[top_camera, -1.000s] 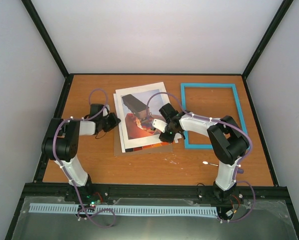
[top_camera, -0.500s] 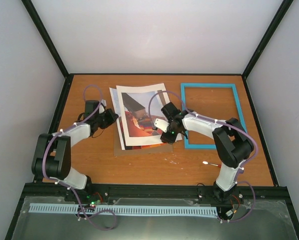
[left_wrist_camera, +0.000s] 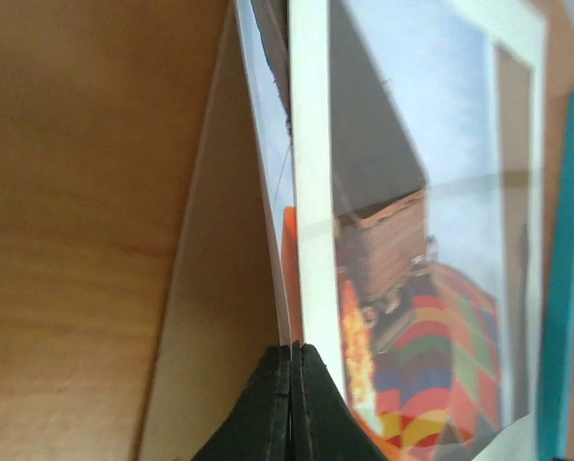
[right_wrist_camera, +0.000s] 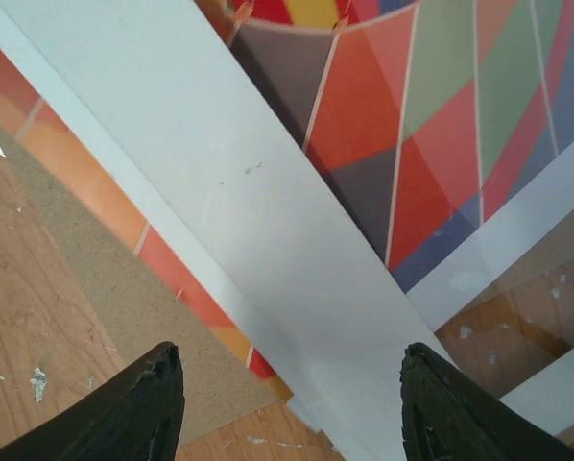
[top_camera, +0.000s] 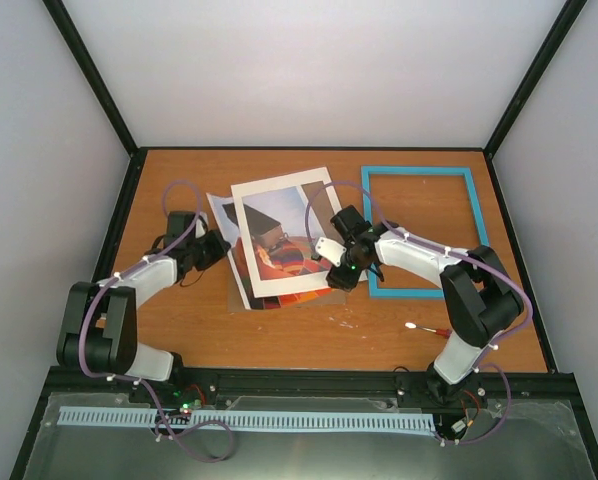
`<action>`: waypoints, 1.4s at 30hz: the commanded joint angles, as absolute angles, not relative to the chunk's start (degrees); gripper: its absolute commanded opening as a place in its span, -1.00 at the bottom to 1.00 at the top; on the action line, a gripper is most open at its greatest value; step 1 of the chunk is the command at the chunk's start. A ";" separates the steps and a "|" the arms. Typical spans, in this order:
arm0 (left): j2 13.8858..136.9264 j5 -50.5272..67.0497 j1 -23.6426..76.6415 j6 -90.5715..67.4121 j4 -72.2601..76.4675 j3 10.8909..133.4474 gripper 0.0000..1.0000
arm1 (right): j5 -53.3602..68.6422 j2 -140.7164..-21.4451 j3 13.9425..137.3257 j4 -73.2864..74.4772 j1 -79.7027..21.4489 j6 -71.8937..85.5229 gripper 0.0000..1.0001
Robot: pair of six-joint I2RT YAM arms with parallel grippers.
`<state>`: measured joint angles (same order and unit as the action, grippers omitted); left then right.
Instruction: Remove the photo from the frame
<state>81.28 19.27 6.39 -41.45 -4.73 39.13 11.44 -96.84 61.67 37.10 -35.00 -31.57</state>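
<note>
While the top view has the frame point(top_camera: 416, 171) flat on the desk's point(top_camera: 179, 330) right side, the photo point(top_camera: 277, 252) is out of it, just left, sandwiched in a messy stack between a white mat point(top_camera: 279, 185) on top and a brown board point(top_camera: 237, 300) below. Left wrist cam: the left gripper point(left_wrist_camera: 292, 403) is clamped tight on the photo's edge, where it sticks out from under the mat. Right wrist cam: the right gripper point(right_wrist_camera: 289, 365) has its fingers apart, over the mat's white border.

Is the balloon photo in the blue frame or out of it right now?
Out. The frame lies empty, table showing through it; the photo lies beside it under the white mat.
</note>
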 commanded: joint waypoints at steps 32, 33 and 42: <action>88.86 29.36 5.71 -43.48 10.58 34.32 -0.98 | 13.52 -106.25 61.71 35.36 -34.54 -30.71 0.17; 88.06 28.85 5.64 -43.00 8.90 35.15 -0.98 | 13.53 -106.20 61.92 35.72 -34.54 -30.66 0.17; 74.57 16.32 -1.32 -37.11 -20.31 47.59 -0.99 | 17.61 -97.87 65.69 40.97 -27.99 -29.49 0.27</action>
<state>81.67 25.43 3.16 -41.85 -5.65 40.49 14.87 -102.89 63.55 36.38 -31.92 -30.57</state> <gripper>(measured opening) 0.021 0.625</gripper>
